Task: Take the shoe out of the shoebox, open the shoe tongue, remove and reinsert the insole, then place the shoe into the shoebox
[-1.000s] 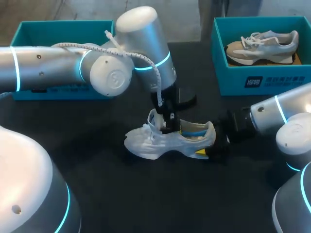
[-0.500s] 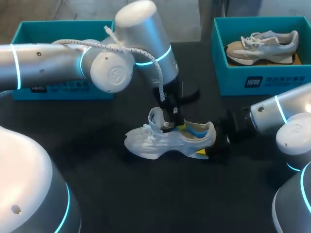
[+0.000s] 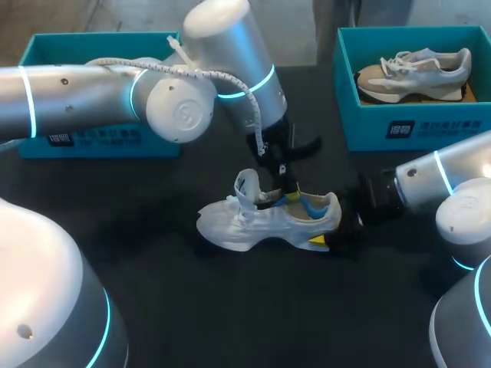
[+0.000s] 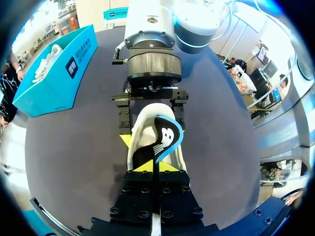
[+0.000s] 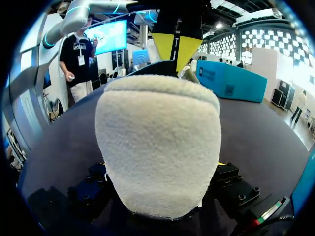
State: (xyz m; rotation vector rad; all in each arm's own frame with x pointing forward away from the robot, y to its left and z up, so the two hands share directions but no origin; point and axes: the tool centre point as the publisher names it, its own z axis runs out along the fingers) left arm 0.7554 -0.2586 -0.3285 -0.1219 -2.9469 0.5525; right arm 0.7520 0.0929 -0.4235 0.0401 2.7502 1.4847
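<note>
A black tabletop (image 3: 253, 307) carries 1 teal box (image 3: 445, 123) at its far right corner, holding 1 tan-and-white sneaker (image 3: 414, 73).

**White shoe, striped insole, teal boxes on black**

The shoe (image 3: 245, 222) is white, and the padded outside of its heel looks cream and fleecy. The insole (image 4: 165, 140) is black with white stripes and a bright blue edge. My left gripper (image 4: 155, 166) is black with yellow tips. The left shoebox (image 3: 100, 142) and right shoebox (image 3: 430, 123) are both teal. The right one carries a dark panel with white marks and holds a tan, grey and white sneaker (image 3: 414, 73). The surface (image 3: 230, 307) is black. My left arm (image 3: 77, 100) and right arm (image 3: 453, 180) are silver with glowing cyan rings.
</note>
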